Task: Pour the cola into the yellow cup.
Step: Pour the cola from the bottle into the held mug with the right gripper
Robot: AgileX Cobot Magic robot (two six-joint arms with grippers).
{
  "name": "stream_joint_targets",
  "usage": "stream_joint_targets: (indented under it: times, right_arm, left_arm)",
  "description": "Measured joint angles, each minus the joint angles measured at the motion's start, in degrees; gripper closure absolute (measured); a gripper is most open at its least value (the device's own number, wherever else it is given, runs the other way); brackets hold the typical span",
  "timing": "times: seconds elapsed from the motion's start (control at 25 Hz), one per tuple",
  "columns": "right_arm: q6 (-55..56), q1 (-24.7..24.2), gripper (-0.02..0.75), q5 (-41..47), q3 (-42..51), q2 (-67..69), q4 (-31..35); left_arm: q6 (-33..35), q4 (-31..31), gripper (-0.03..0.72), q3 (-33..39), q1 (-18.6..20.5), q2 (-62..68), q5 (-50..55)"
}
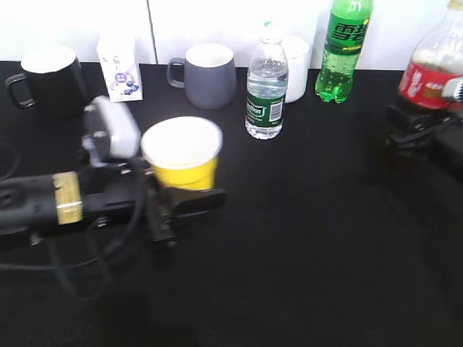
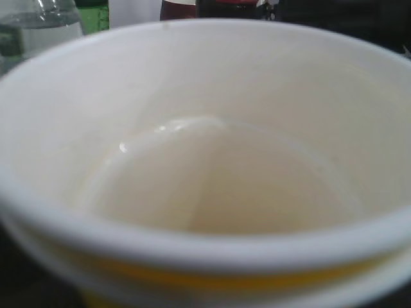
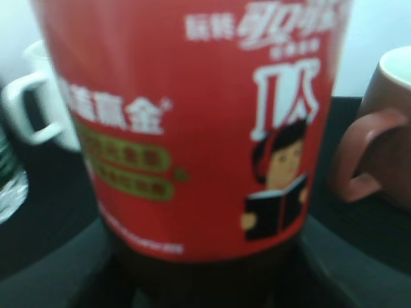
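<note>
- The left gripper (image 1: 181, 196) is closed around the lower part of the yellow cup (image 1: 182, 153); a dark finger (image 1: 197, 200) shows along the front of the cup at its base.
- The cup is held upright in the air, over the left half of the black table (image 1: 304, 253). From the left wrist view its white inside (image 2: 212, 186) looks empty and dry.
- The right gripper (image 1: 419, 134) is at the far right edge of the exterior view, and its jaws sit around the low part of the cola bottle (image 1: 438, 65). In the right wrist view the red label (image 3: 192, 122) fills the frame with dark drink under it, so I judge the grip is closed on the bottle.
- Bottle and cup are well apart, with bare table between them.
- I cannot tell if the cap is on or off, because the top of the bottle is out of frame.
- Step in hand, as I judge it: both things are grasped and pouring has not started.
- The next move calls for bringing the bottle over the cup, mouth above the rim, then tilting it slowly while the left gripper keeps the cup steady.
- Behind stand a black mug (image 1: 49, 79), a grey mug (image 1: 206, 74), a water bottle (image 1: 267, 90) and a green soda bottle (image 1: 344, 50); the path should stay in front of them.
</note>
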Motion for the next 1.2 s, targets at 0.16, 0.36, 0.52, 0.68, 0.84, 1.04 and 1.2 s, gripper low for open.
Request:
stream_joint_targets:
  times: [0.16, 0.36, 0.52, 0.68, 0.84, 1.04, 1.2]
  right_arm:
    - [-7.7, 0.0, 0.332, 6.0, 0.7, -12.2, -6.4]
    - [-16.1, 0.0, 0.332, 12.3, 0.7, -20.1, -11.4]
    - [-24.8, 0.0, 0.332, 12.3, 0.6, -20.4, -12.1]
    - [-40.9, 0.0, 0.332, 11.2, 0.6, -20.4, -12.4]
    - [-50.0, 0.0, 0.332, 9.4, 0.6, -20.4, -12.5]
    - [-58.4, 0.0, 0.333, 9.4, 0.6, -20.4, -11.8]
    - [-64.6, 0.0, 0.339, 9.4, 0.6, -20.4, -7.9]
  left_arm:
    - [0.0, -0.8, 0.25, -8.3, -7.1, 0.0, 7.0]
    - [-4.2, -4.2, 0.25, -17.8, -12.3, 1.1, 12.7]
    - [-4.4, -4.3, 0.25, -19.9, -16.8, 4.5, 14.3]
    - [-4.4, -4.4, 0.25, -20.0, -17.1, 4.5, 16.0]
    - [-4.5, -9.5, 0.25, -20.0, -17.1, 4.5, 16.1]
    - [-4.5, -9.9, 0.25, -20.0, -17.1, 4.5, 16.1]
    - [-4.5, -9.8, 0.25, -20.0, -17.1, 4.5, 16.1]
